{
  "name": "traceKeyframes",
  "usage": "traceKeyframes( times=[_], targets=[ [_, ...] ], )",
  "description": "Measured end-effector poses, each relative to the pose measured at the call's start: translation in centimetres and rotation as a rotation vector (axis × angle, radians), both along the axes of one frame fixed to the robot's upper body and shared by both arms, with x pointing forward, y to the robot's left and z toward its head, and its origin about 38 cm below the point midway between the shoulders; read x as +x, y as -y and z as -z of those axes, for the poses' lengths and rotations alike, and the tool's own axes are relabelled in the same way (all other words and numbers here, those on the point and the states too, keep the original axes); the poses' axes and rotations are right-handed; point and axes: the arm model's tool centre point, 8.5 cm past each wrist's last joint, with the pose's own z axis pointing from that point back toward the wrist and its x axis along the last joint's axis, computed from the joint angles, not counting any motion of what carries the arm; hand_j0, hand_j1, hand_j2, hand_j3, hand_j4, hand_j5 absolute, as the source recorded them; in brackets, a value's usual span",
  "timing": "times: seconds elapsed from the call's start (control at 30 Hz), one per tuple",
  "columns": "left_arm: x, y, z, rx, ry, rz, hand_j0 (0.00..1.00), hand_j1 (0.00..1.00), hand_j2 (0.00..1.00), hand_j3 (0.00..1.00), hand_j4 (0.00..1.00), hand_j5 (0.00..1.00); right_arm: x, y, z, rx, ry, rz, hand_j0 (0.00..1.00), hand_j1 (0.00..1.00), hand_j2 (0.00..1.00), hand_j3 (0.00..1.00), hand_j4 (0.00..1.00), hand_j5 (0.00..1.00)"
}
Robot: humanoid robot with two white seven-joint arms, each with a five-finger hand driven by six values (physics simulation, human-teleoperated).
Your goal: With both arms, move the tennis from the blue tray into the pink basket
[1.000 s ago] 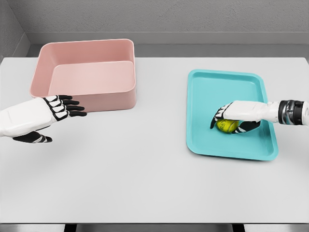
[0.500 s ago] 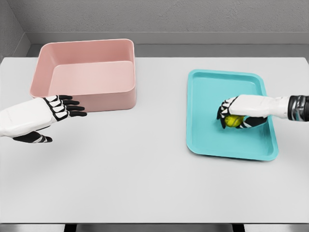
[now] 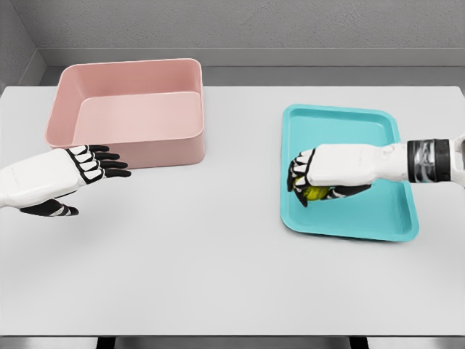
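A yellow-green tennis ball (image 3: 316, 193) peeks out from under my right hand (image 3: 309, 182), whose fingers are curled around it above the left part of the blue tray (image 3: 349, 222). Most of the ball is hidden by the palm. The pink basket (image 3: 131, 109) stands at the back left of the table, with nothing in it. My left hand (image 3: 87, 169) hovers just in front of the basket's near wall with its fingers stretched out and holding nothing.
The white table (image 3: 218, 262) carries only the basket and the tray. A grey wall runs along the back edge. The table's front edge lies near the bottom of the view.
My right hand has carried the tennis ball leftward across the tray, toward its left rim. The left hand has stayed in place.
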Motion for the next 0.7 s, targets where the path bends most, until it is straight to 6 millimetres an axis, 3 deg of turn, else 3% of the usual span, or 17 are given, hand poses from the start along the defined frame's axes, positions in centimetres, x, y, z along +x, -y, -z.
traceKeyframes(
  times=[0.2,0.57,0.7],
  targets=[
    [0.0,0.0,0.0,0.001,0.001,-0.001,1.00,1.00,1.00,1.00,1.00,1.00,0.0,-4.5,-0.9,0.039,0.026,-0.106,0.34,0.34,0.34,0.34,0.34,0.34],
    [0.0,0.0,0.1,0.008,0.001,0.000,1.00,1.00,1.00,1.00,1.00,1.00,-0.9,-12.7,-0.3,0.081,0.026,-0.279,0.34,0.34,0.34,0.34,0.34,0.34],
    [-0.1,0.0,0.2,0.009,0.000,0.001,1.00,1.00,1.00,1.00,1.00,1.00,-0.3,-15.7,0.4,0.085,0.022,-0.307,0.34,0.34,0.34,0.34,0.34,0.34]
  ],
)
